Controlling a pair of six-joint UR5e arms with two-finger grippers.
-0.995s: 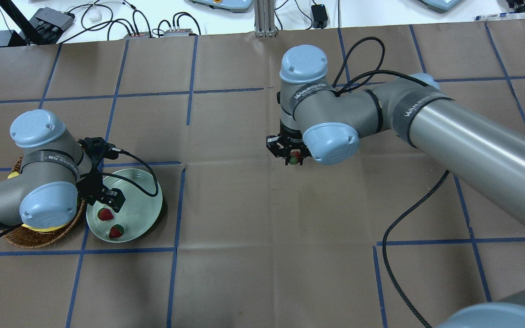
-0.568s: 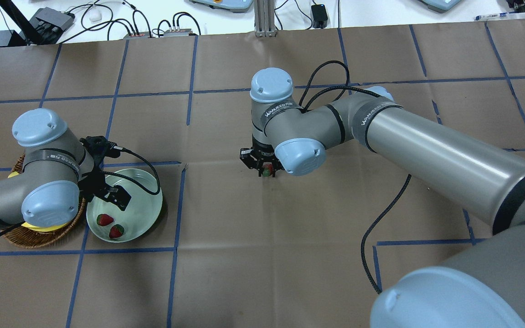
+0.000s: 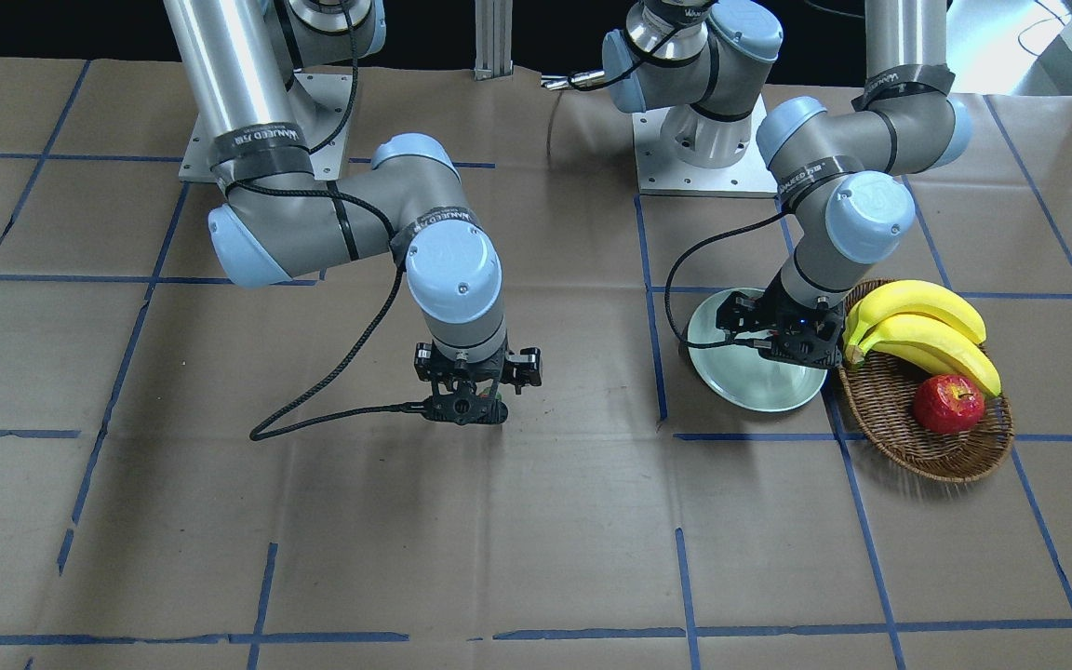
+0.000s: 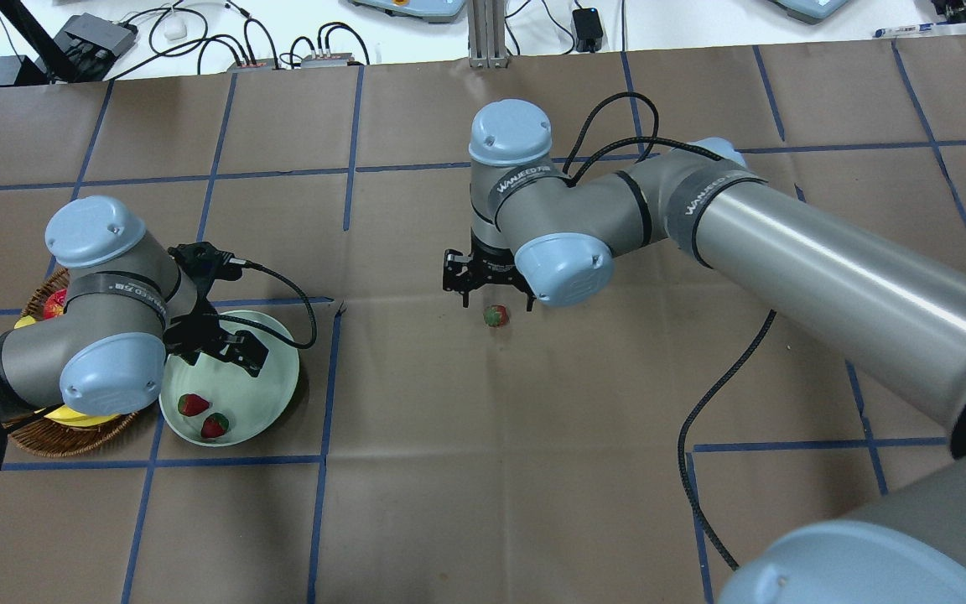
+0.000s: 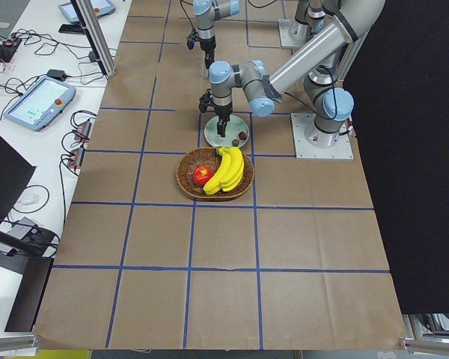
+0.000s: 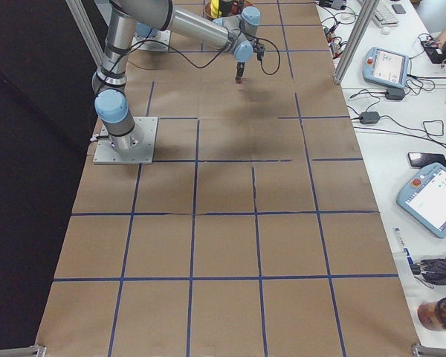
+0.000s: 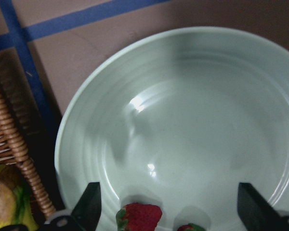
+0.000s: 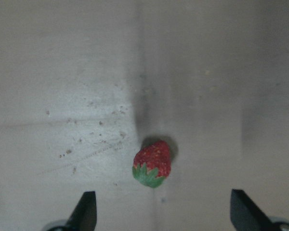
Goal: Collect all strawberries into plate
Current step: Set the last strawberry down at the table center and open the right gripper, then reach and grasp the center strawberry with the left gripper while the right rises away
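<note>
Brown table (image 4: 483,486): plate (image 4: 280,369), basket (image 4: 72,441), strawberry (image 4: 495,315)

Only readable txt: brand "WANJEED", white on black bands round the arm links; the tiny chars after it are illegible. Overhead view: on right arm (image 4: 827,260) it shows on the wrist band (image 4: 521,183) and, at that band's 3 o'clock, on the forearm band (image 4: 705,197). On left arm (image 4: 30,352) it shows on the elbow band (image 4: 110,289), approx 10 o'clock from the plate (image 4: 273,390). Front view: same brand on bands of both arms. Teach pendant (image 6: 435,197) screen: txt too small to read.
</note>
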